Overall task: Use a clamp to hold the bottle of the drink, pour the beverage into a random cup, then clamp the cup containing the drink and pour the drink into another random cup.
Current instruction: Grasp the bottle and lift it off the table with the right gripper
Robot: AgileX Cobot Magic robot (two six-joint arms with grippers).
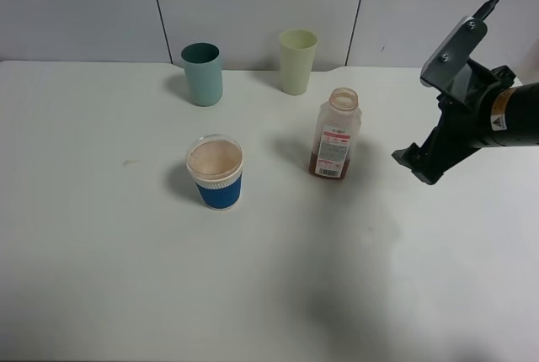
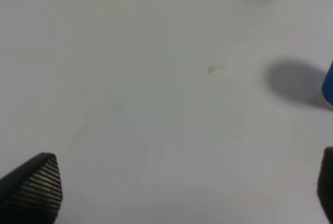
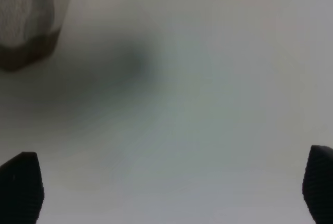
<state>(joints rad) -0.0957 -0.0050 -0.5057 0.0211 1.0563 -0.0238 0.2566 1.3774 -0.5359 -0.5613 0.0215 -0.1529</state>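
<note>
Exterior high view, bottle (image 1: 337,135) stands straight up on the table (image 1: 101,278), open mouth on top, blue cup (image 1: 216,174) left of it, teal cup (image 1: 203,74) and green cup (image 1: 297,61) behind it, my right gripper (image 1: 417,164) right of it, jaws wide, left gripper (image 2: 187,193) wide too.

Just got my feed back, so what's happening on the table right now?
Nothing is held. The right end effector hangs open to the right of the uncapped bottle, which has a little brown drink in it. The blue cup looks empty; the teal cup and pale green cup stand behind. The left end effector is open too.
</note>
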